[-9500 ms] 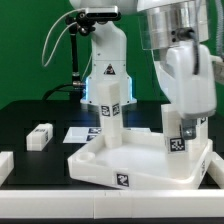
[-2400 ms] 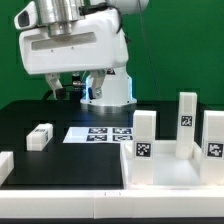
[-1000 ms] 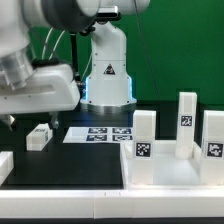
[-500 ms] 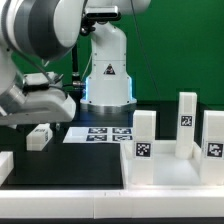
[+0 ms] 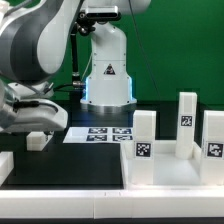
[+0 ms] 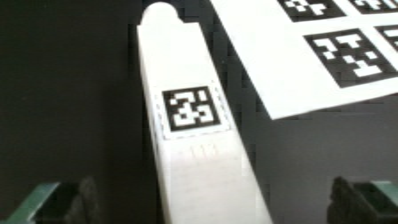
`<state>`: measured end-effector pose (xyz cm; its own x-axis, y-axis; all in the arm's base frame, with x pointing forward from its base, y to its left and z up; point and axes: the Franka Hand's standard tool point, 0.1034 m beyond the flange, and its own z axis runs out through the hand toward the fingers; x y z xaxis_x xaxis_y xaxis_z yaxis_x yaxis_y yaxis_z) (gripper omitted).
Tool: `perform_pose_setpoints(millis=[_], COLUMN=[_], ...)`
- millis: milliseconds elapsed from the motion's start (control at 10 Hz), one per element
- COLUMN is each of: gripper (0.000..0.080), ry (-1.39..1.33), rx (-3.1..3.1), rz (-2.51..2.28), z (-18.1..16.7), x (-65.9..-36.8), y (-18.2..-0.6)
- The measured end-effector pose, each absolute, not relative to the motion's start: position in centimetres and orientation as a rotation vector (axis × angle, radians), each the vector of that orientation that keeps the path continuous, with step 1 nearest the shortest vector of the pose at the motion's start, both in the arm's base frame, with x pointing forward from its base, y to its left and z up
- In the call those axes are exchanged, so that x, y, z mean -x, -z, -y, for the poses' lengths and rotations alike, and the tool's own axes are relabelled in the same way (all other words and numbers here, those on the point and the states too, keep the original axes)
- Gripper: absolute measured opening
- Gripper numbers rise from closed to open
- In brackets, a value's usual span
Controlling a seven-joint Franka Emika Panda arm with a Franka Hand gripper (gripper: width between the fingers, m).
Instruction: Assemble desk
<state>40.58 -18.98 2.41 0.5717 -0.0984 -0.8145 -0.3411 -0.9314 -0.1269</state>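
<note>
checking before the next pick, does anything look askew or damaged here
Nothing looks damaged. Three legs stand upright on the panel at the exterior view's right. One loose leg lies flat on the table under the open pincer, beside the marker board. Another white block lies at the left edge, cut off.

White leg (image 6: 196,150), black-and-white tag (image 6: 191,107); seemingly dark-green claw (image 6: 214,198).

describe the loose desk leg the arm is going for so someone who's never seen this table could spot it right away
Start at the marker board, the flat tagged sheet on the black table. Just off its edge toward the exterior view's left, under the gripper, lies a white leg. Unlike the three legs upright in the panel, it lies flat on the table, one square tag facing up.
</note>
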Motion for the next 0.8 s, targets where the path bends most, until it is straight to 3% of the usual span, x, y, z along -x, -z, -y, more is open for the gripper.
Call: perform_pose_setpoints(millis=[300,700,800], gripper=[0.0649,0.0649,0.0532], ry=[-1.281,-1.42,-1.417], rx=[2.544,2.427,2.429], rz=[-0.367,-0.479,-0.479], z=[19.2,19.3,19.3], x=[-40.6,-38.6,-38.6], y=[-2.2,-0.5,-0.5])
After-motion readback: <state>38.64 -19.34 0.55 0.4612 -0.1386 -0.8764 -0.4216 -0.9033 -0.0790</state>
